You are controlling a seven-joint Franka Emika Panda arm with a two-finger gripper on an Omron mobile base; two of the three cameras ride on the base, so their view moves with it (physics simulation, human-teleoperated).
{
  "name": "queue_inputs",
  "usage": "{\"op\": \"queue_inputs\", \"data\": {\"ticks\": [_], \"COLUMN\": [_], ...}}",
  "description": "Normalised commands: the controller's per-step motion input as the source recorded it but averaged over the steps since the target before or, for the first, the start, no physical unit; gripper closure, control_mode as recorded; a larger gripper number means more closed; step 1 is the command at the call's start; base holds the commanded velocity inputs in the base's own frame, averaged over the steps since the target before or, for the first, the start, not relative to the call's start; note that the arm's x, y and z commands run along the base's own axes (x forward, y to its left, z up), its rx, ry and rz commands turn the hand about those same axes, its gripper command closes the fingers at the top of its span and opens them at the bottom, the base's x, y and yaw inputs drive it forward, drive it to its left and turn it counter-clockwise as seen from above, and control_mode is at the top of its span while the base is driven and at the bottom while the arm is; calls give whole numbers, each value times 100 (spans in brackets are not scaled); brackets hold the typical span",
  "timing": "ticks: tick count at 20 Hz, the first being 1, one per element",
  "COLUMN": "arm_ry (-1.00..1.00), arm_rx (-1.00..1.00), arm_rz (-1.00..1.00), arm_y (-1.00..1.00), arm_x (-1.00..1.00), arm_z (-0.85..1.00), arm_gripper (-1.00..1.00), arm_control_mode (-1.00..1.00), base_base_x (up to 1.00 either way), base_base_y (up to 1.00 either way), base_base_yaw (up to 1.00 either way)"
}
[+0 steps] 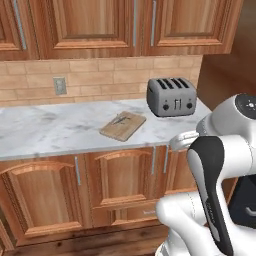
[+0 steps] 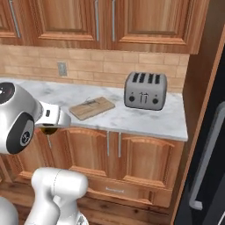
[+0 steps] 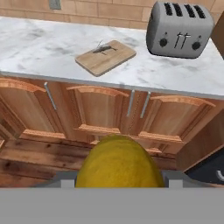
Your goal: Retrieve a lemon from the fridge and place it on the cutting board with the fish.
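round waxy yellow lemon (image 3: 119,161) clamped in claw (image 3: 119,181), flat wooden cutting board (image 3: 106,57) with slim grey fish (image 3: 105,48)

Bare grey marble countertop (image 1: 45,130) open left of the light-brown wooden cutting board (image 1: 123,125), grey four-slot toaster (image 1: 171,96) standing well right of it, wooden wall cabinets (image 1: 100,25) overhanging above.

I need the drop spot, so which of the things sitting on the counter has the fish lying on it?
The wooden cutting board, left of the toaster. It lies flat and light brown with the small grey fish on top; the toaster is a grey box carrying nothing.
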Motion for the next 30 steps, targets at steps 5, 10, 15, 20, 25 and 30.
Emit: {"op": "queue_inputs", "data": {"ticks": [5,10,15,20,25,30], "arm_ry": [0,0,0,0,0,0], "arm_rx": [0,0,0,0,0,0], "arm_rz": [0,0,0,0,0,0], "arm_y": [0,0,0,0,0,0], "arm_x": [0,0,0,0,0,0], "arm_z": [0,0,0,0,0,0], "arm_gripper": [100,100,100,100,100,100], "arm_control_mode": [100,100,100,100,100,100], "base_base_x": [30,29,37,56,37,36], "base_base_y": [41,59,90,40,-13,-19], "base_base_yaw": [-30,-21,-10,-4,0,0]}}
